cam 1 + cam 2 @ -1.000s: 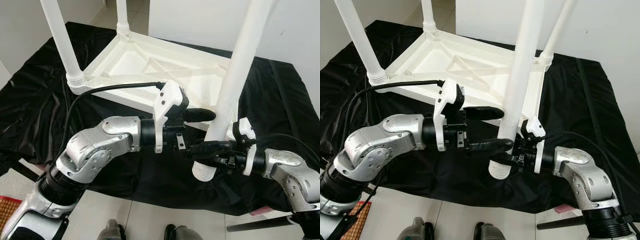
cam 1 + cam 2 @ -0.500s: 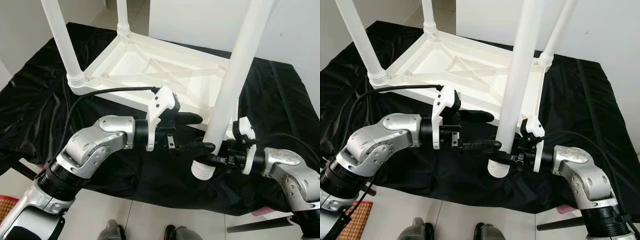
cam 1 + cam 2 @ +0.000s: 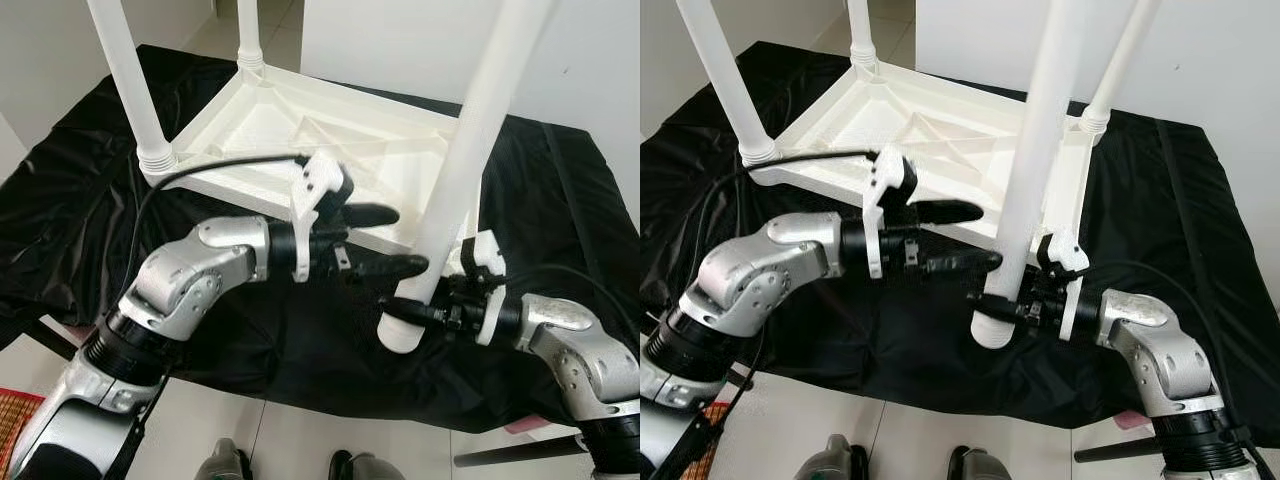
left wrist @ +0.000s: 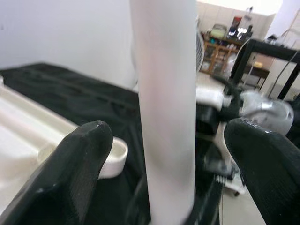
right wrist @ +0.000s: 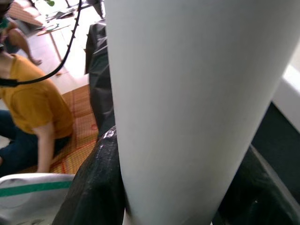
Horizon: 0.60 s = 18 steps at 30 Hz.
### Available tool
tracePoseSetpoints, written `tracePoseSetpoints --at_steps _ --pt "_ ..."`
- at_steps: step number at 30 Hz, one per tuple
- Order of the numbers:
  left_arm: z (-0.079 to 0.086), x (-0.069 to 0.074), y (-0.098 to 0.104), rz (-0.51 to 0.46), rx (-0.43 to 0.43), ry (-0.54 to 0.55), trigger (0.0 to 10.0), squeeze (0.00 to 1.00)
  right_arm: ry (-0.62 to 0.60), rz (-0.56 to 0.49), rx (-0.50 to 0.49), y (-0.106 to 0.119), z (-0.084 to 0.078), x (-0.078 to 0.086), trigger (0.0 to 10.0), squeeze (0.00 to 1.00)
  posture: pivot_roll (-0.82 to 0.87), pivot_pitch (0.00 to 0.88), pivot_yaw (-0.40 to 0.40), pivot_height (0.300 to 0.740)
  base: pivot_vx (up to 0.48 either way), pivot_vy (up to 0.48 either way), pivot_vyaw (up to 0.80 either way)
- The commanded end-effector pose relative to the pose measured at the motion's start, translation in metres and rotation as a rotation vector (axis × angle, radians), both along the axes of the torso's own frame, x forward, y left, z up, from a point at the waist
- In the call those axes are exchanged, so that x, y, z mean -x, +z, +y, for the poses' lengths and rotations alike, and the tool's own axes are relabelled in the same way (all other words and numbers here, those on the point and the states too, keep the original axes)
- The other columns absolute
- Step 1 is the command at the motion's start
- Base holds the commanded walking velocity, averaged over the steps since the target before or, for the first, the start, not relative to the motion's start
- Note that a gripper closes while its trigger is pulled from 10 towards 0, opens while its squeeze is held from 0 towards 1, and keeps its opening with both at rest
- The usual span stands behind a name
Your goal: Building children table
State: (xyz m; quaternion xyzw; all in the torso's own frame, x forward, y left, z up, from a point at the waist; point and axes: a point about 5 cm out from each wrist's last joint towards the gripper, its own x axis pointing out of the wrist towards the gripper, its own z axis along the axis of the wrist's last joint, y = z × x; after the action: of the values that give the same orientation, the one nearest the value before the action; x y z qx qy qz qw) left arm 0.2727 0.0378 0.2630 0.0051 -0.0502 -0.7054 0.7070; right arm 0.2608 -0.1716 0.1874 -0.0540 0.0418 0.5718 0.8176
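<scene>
Right gripper (image 3: 1008, 305) clamping loose table leg (image 3: 1033, 170) near its ribbed lower end, fingers closing tight around it. Leg standing near upright, long axis leaning up and away, ribbed end hanging just short of empty near corner of upturned tabletop (image 3: 300, 135) lying on black cloth (image 3: 70, 210). Left gripper (image 3: 385, 240) reaching in from left, fingers spreading wide, tips just short of leg, not gripping.

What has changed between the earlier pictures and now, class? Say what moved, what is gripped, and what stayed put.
The left claw drew back a little from the loose table leg and is open, its fingertips just short of it. The right claw remains shut on the leg near its ribbed end, which has shifted slightly left. The upturned white table and black cloth stayed as they were.
</scene>
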Motion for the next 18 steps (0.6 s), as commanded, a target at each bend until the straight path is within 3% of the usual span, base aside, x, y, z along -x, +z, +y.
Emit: tracePoseSetpoints --at_steps 1,8,14,18 --pt "-0.003 0.004 0.004 0.001 0.007 -0.047 10.0 0.0 0.038 -0.012 0.01 0.002 0.002 0.004 10.0 0.0 0.04 0.132 -0.059 0.74 0.0 0.0 0.0" --pt "-0.01 0.015 0.019 0.001 0.034 -0.166 10.0 0.0 0.09 0.005 0.049 -0.003 0.005 0.006 10.0 0.0 0.04 0.133 -0.059 0.74 0.0 0.0 0.0" --pt "-0.016 0.015 0.018 0.002 0.022 -0.178 10.0 0.0 0.144 0.016 0.067 -0.004 0.009 0.01 10.0 0.0 0.04 0.133 -0.054 0.74 0.0 0.0 0.0" --pt "-0.022 0.011 0.015 0.059 -0.026 -0.167 10.0 0.0 0.182 0.01 0.104 -0.006 0.012 0.012 10.0 0.0 0.04 0.129 -0.05 0.74 0.0 0.0 0.0"
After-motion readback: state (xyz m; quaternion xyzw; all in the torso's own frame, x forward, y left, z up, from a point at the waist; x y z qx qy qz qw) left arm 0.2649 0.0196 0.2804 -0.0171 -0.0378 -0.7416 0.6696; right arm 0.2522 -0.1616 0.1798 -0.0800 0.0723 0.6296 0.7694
